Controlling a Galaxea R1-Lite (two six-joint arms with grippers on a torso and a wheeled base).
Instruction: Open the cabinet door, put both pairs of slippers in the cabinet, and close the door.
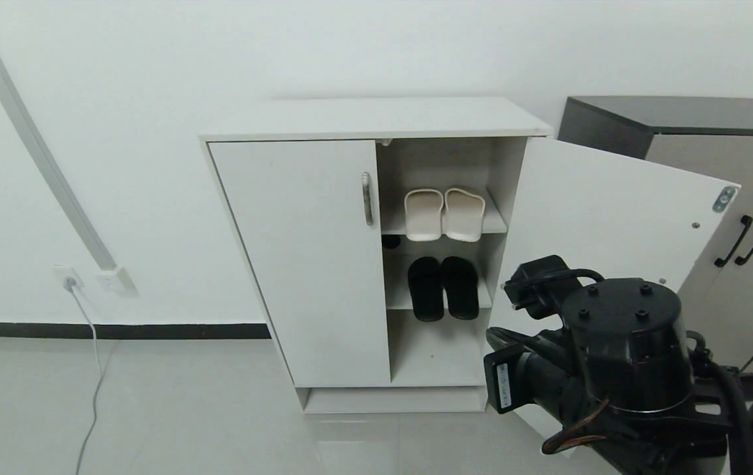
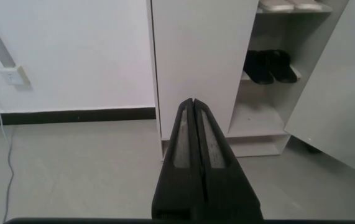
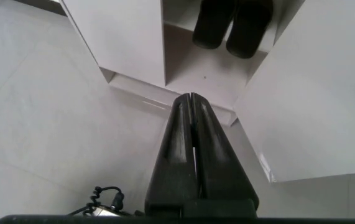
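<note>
The cabinet (image 1: 376, 119) stands against the wall with its right door (image 1: 614, 218) swung wide open and its left door (image 1: 297, 264) shut, the metal handle (image 1: 366, 198) on its inner edge. From the head view both pairs are in place: the white slippers (image 1: 444, 213) side by side on the upper shelf, the black slippers (image 1: 444, 288) side by side on the shelf below, and the bottom compartment bare beneath them. The right arm (image 1: 614, 356) sits low in front of the open door.

The left wrist view looks in from farther back, taking in the wall socket (image 2: 15, 76) and the floor. There the left gripper (image 2: 193, 101) hangs above the tiles, jaws pressed together and holding nothing. The right wrist view looks down close on the cabinet's foot and the black pair's ends. The right gripper (image 3: 191, 95) is over the floor just before the base, jaws closed tight and empty. A grey cabinet (image 1: 713, 198) stands off to the right.
</note>
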